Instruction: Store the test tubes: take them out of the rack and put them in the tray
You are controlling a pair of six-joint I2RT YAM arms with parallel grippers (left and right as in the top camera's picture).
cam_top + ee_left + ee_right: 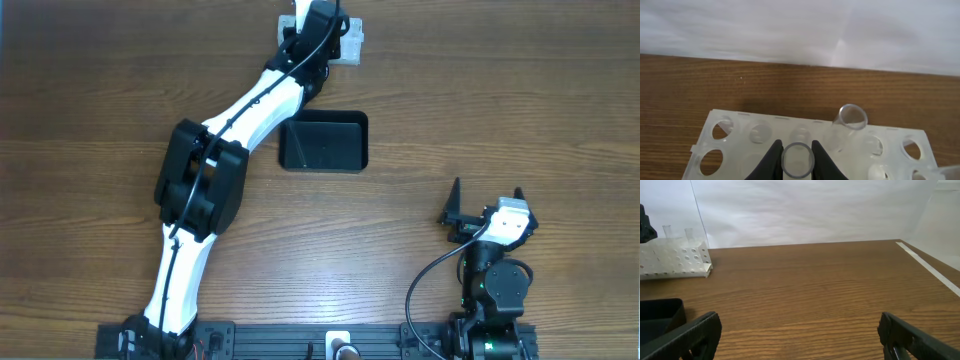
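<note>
Test tube (pixel 798 160) is standing in the rack (pixel 740 150), its rim clamped between the left claw's (pixel 796 146) fingers. Extraction is beginning. The next move is calling for a straight lift, then transfer to the tray (pixel 323 141) behind this claw. Right claw (pixel 487 198) is resting apart.

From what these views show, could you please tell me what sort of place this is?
Likely a lab-style robot workbench: a wood-grain table, a clear tube rack where the left gripper clasps a test tube, and a black tray.
</note>
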